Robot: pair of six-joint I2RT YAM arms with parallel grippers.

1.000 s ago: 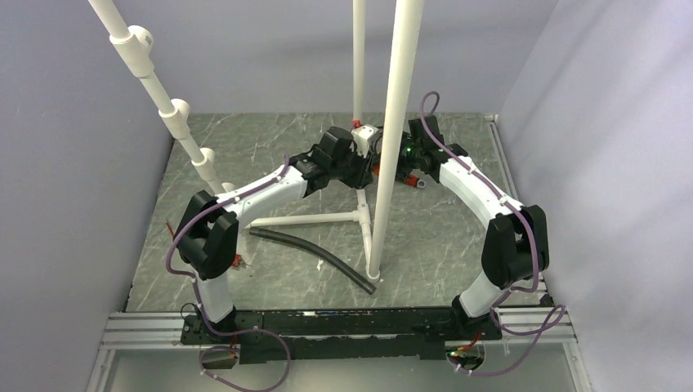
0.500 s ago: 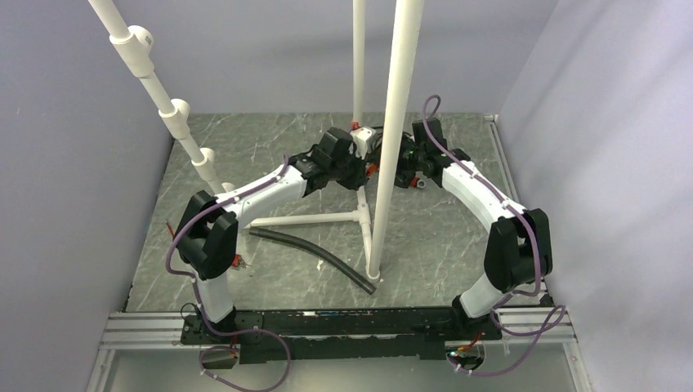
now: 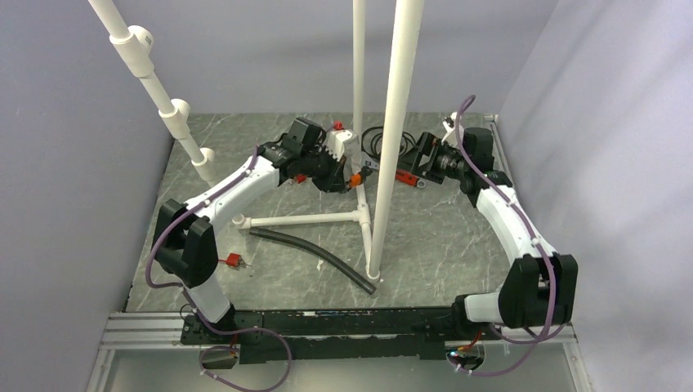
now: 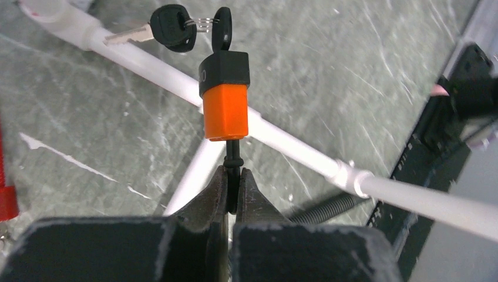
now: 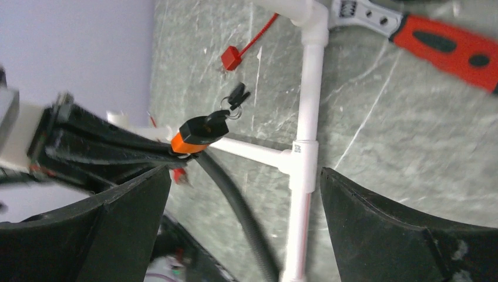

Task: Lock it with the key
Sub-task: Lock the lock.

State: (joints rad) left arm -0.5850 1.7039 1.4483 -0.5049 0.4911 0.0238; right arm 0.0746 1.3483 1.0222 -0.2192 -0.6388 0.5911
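Top external: the arms have parted within the last second. Both wrists were bunched at the pole (image 3: 391, 163). Now the left arm (image 3: 245, 175) sits left of the pole, and the right arm (image 3: 507, 212) has swung out to the pole's right.

Left wrist: left jaws pressed together, pinching the thin black stem under the lock (image 4: 225, 106). Lock is held off the worktop (image 3: 441, 237), just left of the pole, over a base pipe (image 4: 293, 144). Key (image 4: 222, 32) is seated in the lock's black end. Spare key (image 4: 170, 26) hangs from the ring.

Right wrist: right jaws spread wide, holding nothing, lock well apart from them.

Reading: the right arm has let the key go and backed off. The turn is either done or given up. Key angle does not show whether it is locked.

Room:
- Pole stands between the two jaws, so any return by the right arm must go round it.
- Wrench (image 3: 406, 176) lies just right of the pole, below the right jaws.
- Hose (image 3: 315, 257) lies in front of the pole, well apart from both jaws.
- Side wall (image 3: 588, 163) is near the right elbow, so swing there looks tight.
- A base pipe and the hose lie left of the pole, in front of the left arm.
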